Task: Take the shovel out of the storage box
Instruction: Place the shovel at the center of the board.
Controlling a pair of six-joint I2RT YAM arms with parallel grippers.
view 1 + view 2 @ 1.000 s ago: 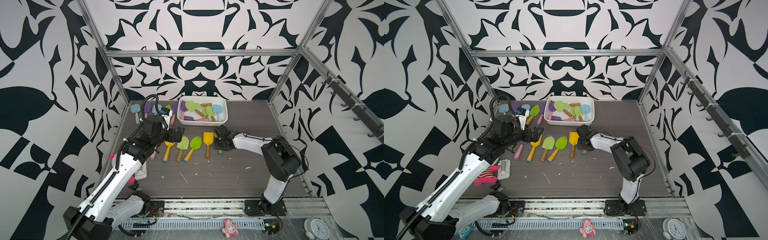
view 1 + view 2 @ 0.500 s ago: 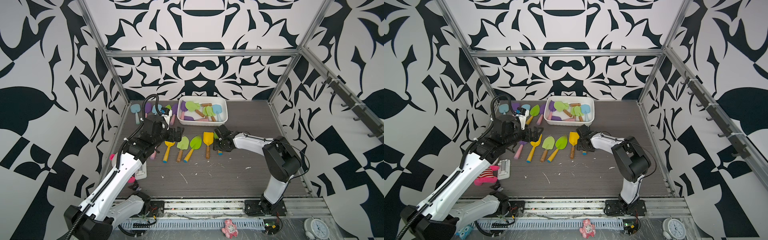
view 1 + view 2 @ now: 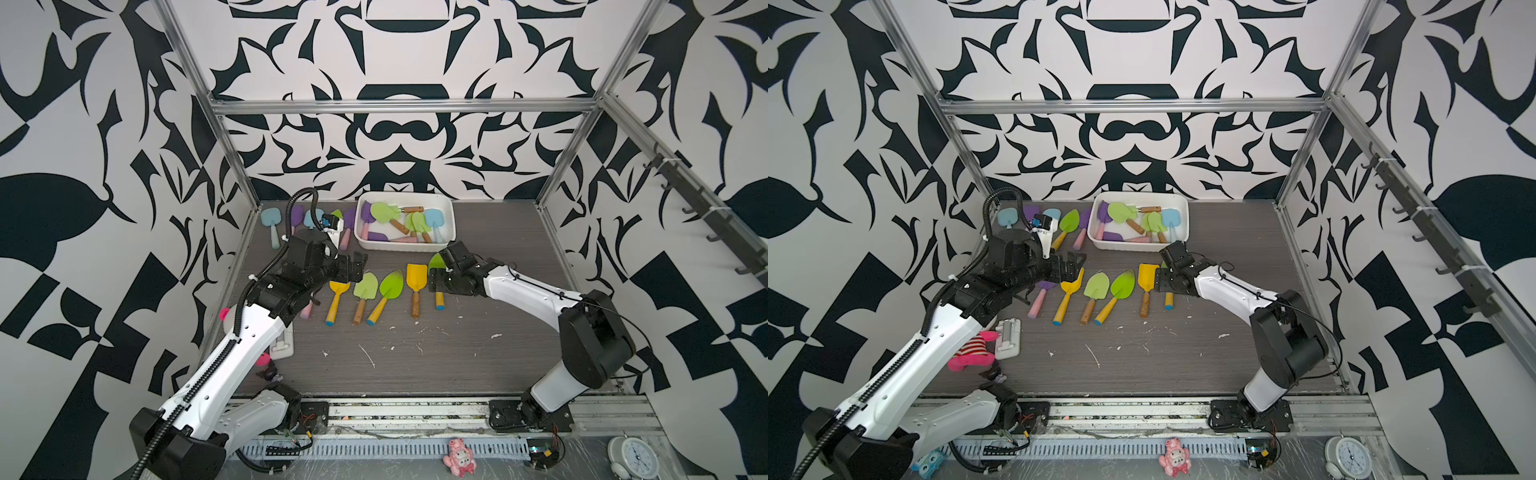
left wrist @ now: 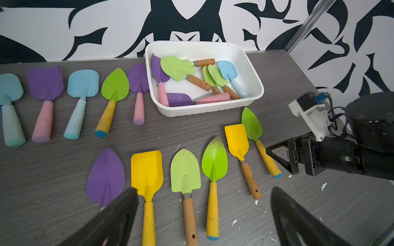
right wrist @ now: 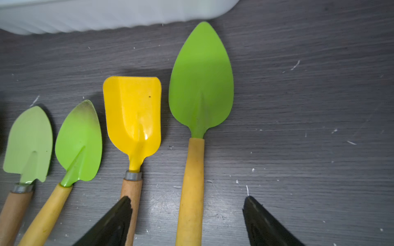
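Right claw (image 5: pixel 187 201), spread wide, straddles the yellow handle of a green shovel (image 5: pixel 201 85) lying on the tabletop (image 5: pixel 298 106) just outside the storage box (image 3: pixel 405 246), which holds several more; a crooked retreat could clip that handle or the neighbouring yellow shovel (image 5: pixel 133 110). Left claw (image 4: pixel 204 190) hovers spread too.

A green leaf-bladed shovel (image 5: pixel 201 85) with a yellow handle lies flat just outside the storage box (image 4: pixel 204 109), blade tip pointing at its near wall. The shallow white tub sits upright, several other shovels (image 4: pixel 177 68) jumbled inside.
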